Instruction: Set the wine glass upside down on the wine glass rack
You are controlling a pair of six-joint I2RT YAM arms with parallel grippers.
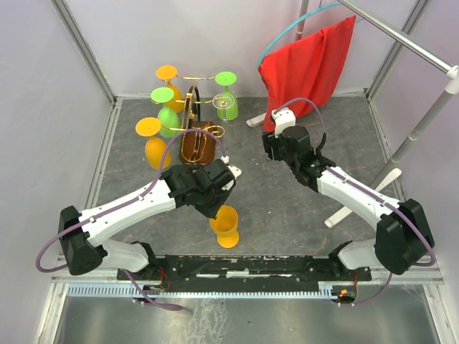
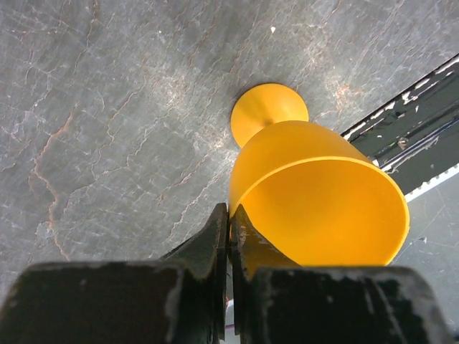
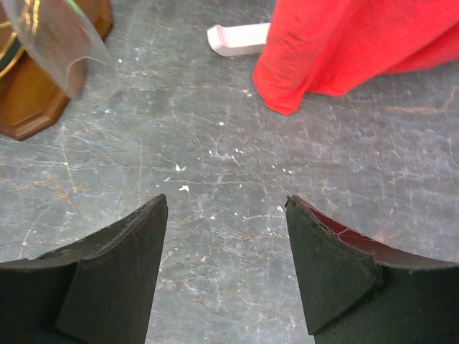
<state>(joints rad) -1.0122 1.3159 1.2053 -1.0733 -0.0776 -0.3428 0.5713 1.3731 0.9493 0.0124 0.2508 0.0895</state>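
My left gripper [image 1: 216, 206] is shut on the rim of an orange wine glass [image 1: 227, 226], near the table's front middle. In the left wrist view the fingers [image 2: 229, 215] pinch the wall of the bowl [image 2: 315, 201], one inside and one outside, and the foot [image 2: 269, 107] rests on the table. The wine glass rack [image 1: 197, 143] has a brown wooden base and gold wire arms [image 1: 195, 77] and stands at the back left. It holds several orange and green glasses upside down. My right gripper [image 1: 276, 147] is open and empty over bare table [image 3: 226, 208], right of the rack base [image 3: 29, 107].
A red cloth [image 1: 308, 68] hangs from a white pole stand [image 1: 416, 136] at the back right; it also shows in the right wrist view [image 3: 358, 43]. A white stand foot [image 3: 240, 37] lies by it. A clear glass [image 3: 57, 43] hangs on the rack's right side.
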